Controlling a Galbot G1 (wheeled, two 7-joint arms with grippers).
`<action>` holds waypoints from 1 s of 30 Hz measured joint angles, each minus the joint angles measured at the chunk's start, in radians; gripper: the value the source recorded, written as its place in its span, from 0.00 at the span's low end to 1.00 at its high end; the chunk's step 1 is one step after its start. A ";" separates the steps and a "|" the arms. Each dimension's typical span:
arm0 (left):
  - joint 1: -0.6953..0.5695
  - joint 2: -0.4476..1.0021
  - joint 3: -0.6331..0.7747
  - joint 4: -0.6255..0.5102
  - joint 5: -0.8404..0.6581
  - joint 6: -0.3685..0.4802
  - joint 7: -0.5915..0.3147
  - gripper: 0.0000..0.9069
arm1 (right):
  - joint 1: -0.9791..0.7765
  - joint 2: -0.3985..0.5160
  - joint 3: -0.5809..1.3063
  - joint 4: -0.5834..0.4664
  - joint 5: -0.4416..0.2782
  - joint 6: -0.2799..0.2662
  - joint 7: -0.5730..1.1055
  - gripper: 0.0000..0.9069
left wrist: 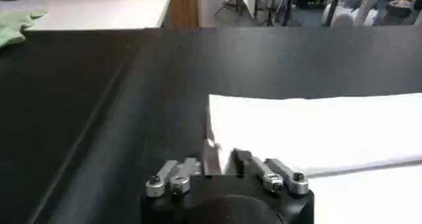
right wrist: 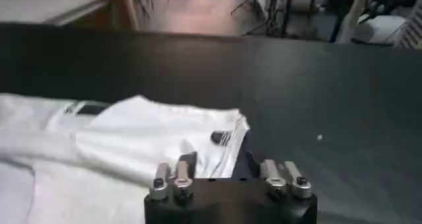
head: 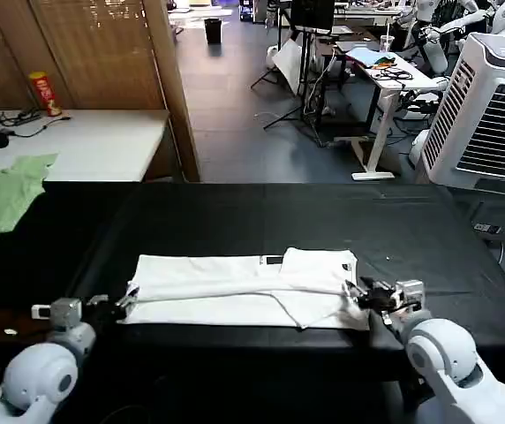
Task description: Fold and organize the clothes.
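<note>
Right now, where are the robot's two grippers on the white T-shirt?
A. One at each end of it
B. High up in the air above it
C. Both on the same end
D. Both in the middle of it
A: in the head view the left gripper sits at the left end of the white T-shirt and the right gripper at its right end, low on the black table.

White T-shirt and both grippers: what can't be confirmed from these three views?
- Left gripper: its wrist view's lower edge and black housing hide the fingertips at the white T-shirt edge.
- Right gripper: fingertips likewise hidden in its wrist view.
- T-shirt print: folded inward; the dark label is too small to read.
</note>
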 joint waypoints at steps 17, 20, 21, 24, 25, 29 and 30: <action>-0.261 -0.111 0.082 0.235 -0.095 0.001 0.025 0.75 | 0.174 0.189 -0.065 -0.259 -0.077 0.030 0.018 0.80; -0.275 -0.119 0.086 0.262 -0.090 -0.003 0.032 0.54 | 0.176 0.208 -0.066 -0.273 -0.085 0.030 0.017 0.76; -0.280 -0.122 0.088 0.270 -0.087 -0.006 0.032 0.41 | 0.176 0.213 -0.066 -0.274 -0.088 0.030 0.016 0.74; -0.297 -0.133 0.091 0.298 -0.080 -0.017 0.030 0.19 | 0.173 0.224 -0.066 -0.278 -0.096 0.031 0.014 0.65; -0.302 -0.135 0.093 0.307 -0.079 -0.022 0.030 0.19 | 0.171 0.226 -0.064 -0.279 -0.098 0.031 0.014 0.60; -0.321 -0.146 0.102 0.337 -0.067 -0.030 0.035 0.00 | 0.163 0.235 -0.060 -0.281 -0.115 0.041 0.012 0.10; -0.324 -0.150 0.105 0.342 -0.058 -0.032 0.037 0.00 | 0.159 0.239 -0.060 -0.279 -0.121 0.047 0.012 0.06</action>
